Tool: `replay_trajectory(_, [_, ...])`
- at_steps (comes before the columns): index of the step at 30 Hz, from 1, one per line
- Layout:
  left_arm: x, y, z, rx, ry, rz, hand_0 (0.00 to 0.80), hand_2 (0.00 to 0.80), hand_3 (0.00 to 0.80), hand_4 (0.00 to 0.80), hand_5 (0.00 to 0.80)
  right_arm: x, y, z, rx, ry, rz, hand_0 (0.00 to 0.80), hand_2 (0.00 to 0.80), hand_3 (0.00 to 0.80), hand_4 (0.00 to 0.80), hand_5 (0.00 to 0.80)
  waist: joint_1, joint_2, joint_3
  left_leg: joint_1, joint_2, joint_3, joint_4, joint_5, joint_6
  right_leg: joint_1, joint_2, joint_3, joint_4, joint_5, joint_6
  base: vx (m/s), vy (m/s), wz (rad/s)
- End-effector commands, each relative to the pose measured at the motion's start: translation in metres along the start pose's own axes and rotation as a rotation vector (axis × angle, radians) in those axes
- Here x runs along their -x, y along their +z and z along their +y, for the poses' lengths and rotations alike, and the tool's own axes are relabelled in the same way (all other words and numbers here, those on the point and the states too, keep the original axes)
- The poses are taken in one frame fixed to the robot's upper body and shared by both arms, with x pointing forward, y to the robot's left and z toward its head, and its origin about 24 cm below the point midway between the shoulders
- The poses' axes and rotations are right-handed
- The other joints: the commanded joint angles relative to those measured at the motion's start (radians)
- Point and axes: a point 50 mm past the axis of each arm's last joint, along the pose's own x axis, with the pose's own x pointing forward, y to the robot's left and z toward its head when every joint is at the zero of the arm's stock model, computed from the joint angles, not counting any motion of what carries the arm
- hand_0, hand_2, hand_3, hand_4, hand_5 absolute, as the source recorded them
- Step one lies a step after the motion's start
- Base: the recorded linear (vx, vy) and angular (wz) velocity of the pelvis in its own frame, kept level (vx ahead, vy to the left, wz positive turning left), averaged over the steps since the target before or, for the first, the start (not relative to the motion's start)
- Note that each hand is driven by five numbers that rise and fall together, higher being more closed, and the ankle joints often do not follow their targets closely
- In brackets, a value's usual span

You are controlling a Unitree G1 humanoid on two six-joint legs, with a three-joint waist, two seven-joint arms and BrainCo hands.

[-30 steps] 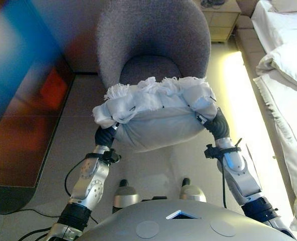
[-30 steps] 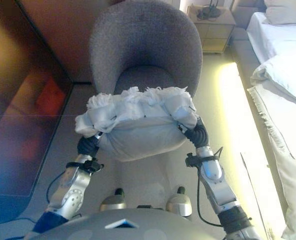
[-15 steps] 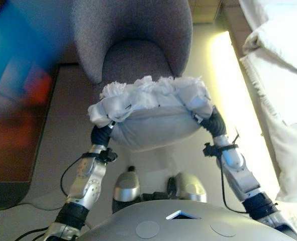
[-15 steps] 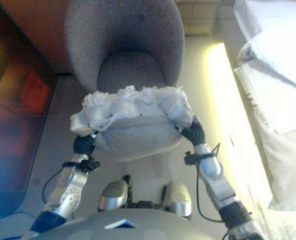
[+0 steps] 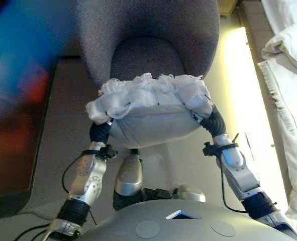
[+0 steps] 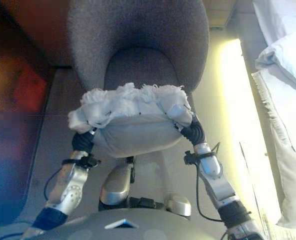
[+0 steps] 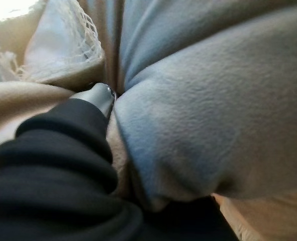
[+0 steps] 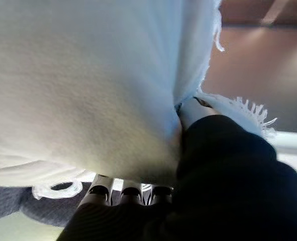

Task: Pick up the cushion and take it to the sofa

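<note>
A pale grey cushion [image 5: 153, 113] with a white fringed cloth bunched along its top is held up between my two hands, just in front of the seat of a grey round-backed armchair [image 5: 148, 30]. My left hand [image 5: 100, 133] grips the cushion's left end; its thumb [image 7: 100, 95] presses into a fold of the cushion [image 7: 213, 110]. My right hand [image 5: 213, 123] grips the right end, with its fingers [image 8: 123, 193] under the cushion [image 8: 78, 85] and its thumb [image 8: 193, 108] on the edge. Most of both hands is hidden by the cushion.
A white bed [image 5: 294, 75] with a fringed cover runs along the right. A bright lit strip of floor [image 5: 238, 80] lies between it and the armchair. A dark cabinet front [image 5: 12, 115] stands at the left.
The whole view has shifted and the armchair now looks nearer, its seat right behind the cushion. The cushion stays held between both hands in the same way.
</note>
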Motion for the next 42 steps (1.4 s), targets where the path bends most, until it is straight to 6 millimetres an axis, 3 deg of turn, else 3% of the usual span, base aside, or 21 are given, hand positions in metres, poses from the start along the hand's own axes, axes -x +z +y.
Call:
replay_trajectory(1, [-0.004,0.031,-0.032,0.04,-0.166,-0.193,0.8,0.8,0.8,0.8,0.8,-0.009,0.041,0.003,-0.004,0.045,-0.242,0.8,0.8,0.8,0.8,0.8,-0.013,0.002,-0.162,-0.069,0.015,-0.081,-0.128,0.056,-0.001,0.072,0.023,-0.056,0.101,0.281,0.037,0.426,0.211,0.08])
replay_trajectory(4, [-0.008,0.032,-0.032,0.028,-0.155,-0.191,0.8,0.8,0.8,0.8,0.8,-0.012,0.04,0.009,-0.014,0.046,-0.239,0.8,0.8,0.8,0.8,0.8,-0.027,0.013,-0.177,-0.021,-0.009,-0.08,-0.138,0.024,0.019,-0.008,0.03,-0.057,0.193,0.321,0.03,0.416,0.205,0.12])
replay_trajectory(6, [-0.011,0.035,-0.032,0.02,-0.173,-0.187,0.8,0.8,0.8,0.8,0.8,-0.012,0.04,0.011,-0.014,0.047,-0.233,0.8,0.8,0.8,0.8,0.8,-0.046,0.016,-0.178,0.009,-0.028,-0.085,-0.149,0.018,0.024,-0.064,0.075,-0.066,0.167,0.292,0.018,0.351,0.112,0.12])
replay_trajectory(9, [-0.014,0.037,-0.033,0.006,-0.192,-0.195,0.8,0.8,0.8,0.8,0.8,-0.012,0.041,0.009,-0.009,0.046,-0.239,0.8,0.8,0.8,0.8,0.8,-0.061,0.017,-0.175,0.036,-0.04,-0.083,-0.152,0.002,0.023,-0.101,0.068,-0.107,0.102,0.268,0.005,0.205,0.019,0.17])
replay_trajectory(13, [-0.016,0.036,-0.034,0.008,-0.205,-0.199,0.8,0.8,0.8,0.8,0.8,-0.011,0.04,0.004,-0.001,0.026,-0.254,0.8,0.8,0.8,0.8,0.8,-0.122,0.033,-0.149,0.118,-0.053,-0.144,-0.158,-0.031,0.011,-0.221,0.106,-0.12,-0.049,0.219,-0.032,0.279,-0.011,0.23])
replay_trajectory(15, [-0.016,0.035,-0.039,0.014,-0.214,-0.207,0.8,0.8,0.8,0.8,0.8,-0.013,0.042,0.003,0.006,0.022,-0.265,0.8,0.8,0.8,0.8,0.8,-0.152,0.033,-0.133,0.152,-0.061,-0.169,-0.148,-0.062,0.003,-0.268,0.108,-0.099,-0.15,0.245,-0.04,0.317,-0.073,0.44])
replay_trajectory(17, [-0.017,0.035,-0.045,0.014,-0.233,-0.221,0.8,0.8,0.8,0.8,0.8,-0.017,0.043,0.004,0.013,0.021,-0.278,0.8,0.8,0.8,0.8,0.8,-0.178,0.027,-0.119,0.174,-0.075,-0.19,-0.133,-0.103,0.001,-0.322,0.093,-0.073,-0.226,0.314,-0.025,0.321,-0.125,0.41])
replay_trajectory(19, [-0.021,0.037,-0.052,0.013,-0.257,-0.239,0.8,0.8,0.8,0.8,0.8,-0.025,0.046,0.007,0.025,0.012,-0.303,0.8,0.8,0.8,0.8,0.8,-0.211,0.025,-0.095,0.223,-0.081,-0.249,-0.13,-0.173,0.006,-0.43,0.064,-0.031,-0.274,0.434,0.004,0.448,-0.208,0.69])
replay_trajectory(21, [-0.022,0.034,-0.052,0.018,-0.26,-0.22,0.8,0.8,0.8,0.8,0.8,-0.029,0.045,0.005,0.022,-0.015,-0.298,0.8,0.8,0.8,0.8,0.8,-0.238,0.019,-0.083,0.282,-0.079,-0.31,-0.124,-0.228,0.018,-0.476,0.042,0.012,-0.313,0.496,0.022,0.643,-0.249,0.59])
replay_trajectory(23, [-0.022,0.033,-0.051,0.02,-0.266,-0.207,0.8,0.8,0.8,0.8,0.8,-0.028,0.047,0.004,0.02,-0.023,-0.289,0.8,0.8,0.8,0.8,0.8,-0.255,0.017,-0.08,0.333,-0.065,-0.341,-0.102,-0.28,0.021,-0.483,0.031,0.022,-0.315,0.516,0.025,0.64,-0.253,0.57])
replay_trajectory(26, [-0.018,0.034,-0.051,0.02,-0.273,-0.216,0.8,0.8,0.8,0.8,0.8,-0.026,0.048,0.0,0.032,-0.012,-0.283,0.8,0.8,0.8,0.8,0.8,-0.265,0.014,-0.097,0.382,-0.03,-0.342,-0.057,-0.332,0.006,-0.474,0.035,-0.005,-0.261,0.48,0.013,0.459,-0.192,0.38])
replay_trajectory(27, [-0.016,0.031,-0.049,0.034,-0.256,-0.209,0.8,0.8,0.8,0.8,0.8,-0.024,0.045,-0.002,0.041,-0.01,-0.268,0.8,0.8,0.8,0.8,0.8,-0.275,0.02,-0.118,0.406,0.0,-0.333,-0.045,-0.318,-0.014,-0.466,0.049,-0.013,-0.237,0.453,-0.004,0.486,-0.159,0.26])
replay_trajectory(28, [-0.015,0.029,-0.047,0.05,-0.234,-0.194,0.8,0.8,0.8,0.8,0.8,-0.021,0.043,-0.005,0.049,-0.014,-0.25,0.8,0.8,0.8,0.8,0.8,-0.286,0.03,-0.134,0.419,0.031,-0.334,-0.024,-0.264,-0.035,-0.46,0.072,-0.011,-0.218,0.429,-0.022,0.422,-0.114,0.17])
replay_trajectory(29, [-0.014,0.028,-0.045,0.068,-0.216,-0.181,0.8,0.8,0.8,0.8,0.8,-0.019,0.043,-0.007,0.051,-0.015,-0.237,0.8,0.8,0.8,0.8,0.8,-0.293,0.041,-0.148,0.427,0.059,-0.333,0.013,-0.184,-0.064,-0.453,0.089,-0.022,-0.208,0.412,-0.034,0.369,-0.13,0.23])
replay_trajectory(30, [-0.014,0.03,-0.043,0.089,-0.207,-0.184,0.8,0.8,0.8,0.8,0.8,-0.017,0.045,-0.009,0.045,0.001,-0.233,0.8,0.8,0.8,0.8,0.8,-0.3,0.039,-0.164,0.429,0.081,-0.328,0.111,-0.067,-0.098,-0.441,0.094,-0.036,-0.207,0.4,-0.05,0.35,-0.198,0.35])
replay_trajectory(31, [-0.012,0.032,-0.043,0.091,-0.219,-0.2,0.8,0.8,0.8,0.8,0.8,-0.014,0.045,-0.01,0.05,0.017,-0.232,0.8,0.8,0.8,0.8,0.8,-0.296,0.032,-0.17,0.382,0.087,-0.319,0.242,-0.001,-0.114,-0.407,0.097,-0.048,-0.218,0.388,-0.072,0.401,-0.302,0.37])
replay_trajectory(32, [-0.01,0.032,-0.045,0.086,-0.232,-0.214,0.8,0.8,0.8,0.8,0.8,-0.012,0.043,-0.012,0.068,0.024,-0.224,0.8,0.8,0.8,0.8,0.8,-0.281,0.018,-0.166,0.294,0.086,-0.296,0.399,0.026,-0.113,-0.367,0.099,-0.053,-0.23,0.38,-0.096,0.367,-0.334,0.44])
replay_trajectory(33, [-0.01,0.03,-0.047,0.088,-0.237,-0.212,0.8,0.8,0.8,0.8,0.8,-0.013,0.041,-0.013,0.08,0.019,-0.217,0.8,0.8,0.8,0.8,0.8,-0.259,-0.004,-0.15,0.185,0.07,-0.267,0.478,0.009,-0.094,-0.325,0.092,-0.05,-0.242,0.373,-0.107,0.307,-0.288,0.4])
replay_trajectory(35, [-0.012,0.027,-0.048,0.095,-0.226,-0.194,0.8,0.8,0.8,0.8,0.8,-0.016,0.038,-0.016,0.083,0.008,-0.207,0.8,0.8,0.8,0.8,0.8,-0.226,-0.021,-0.131,0.08,0.07,-0.208,0.412,-0.006,-0.076,-0.256,0.091,-0.063,-0.273,0.349,-0.105,0.279,-0.143,0.02])
replay_trajectory(38, [-0.011,0.029,-0.045,0.093,-0.223,-0.195,0.8,0.8,0.8,0.8,0.8,-0.014,0.041,-0.017,0.077,0.032,-0.214,0.8,0.8,0.8,0.8,0.8,-0.202,0.0,-0.109,0.076,0.101,-0.16,0.204,0.023,-0.093,-0.205,0.108,-0.073,-0.292,0.302,-0.091,0.282,0.076,-0.11])
replay_trajectory(42, [-0.01,0.028,-0.045,0.112,-0.205,-0.177,0.8,0.8,0.8,0.8,0.8,-0.004,0.039,-0.016,0.077,0.041,-0.179,0.8,0.8,0.8,0.8,0.8,-0.175,0.025,-0.099,0.077,0.117,-0.176,-0.064,0.087,-0.132,-0.137,0.105,-0.068,-0.327,0.273,-0.065,0.315,0.16,0.11])
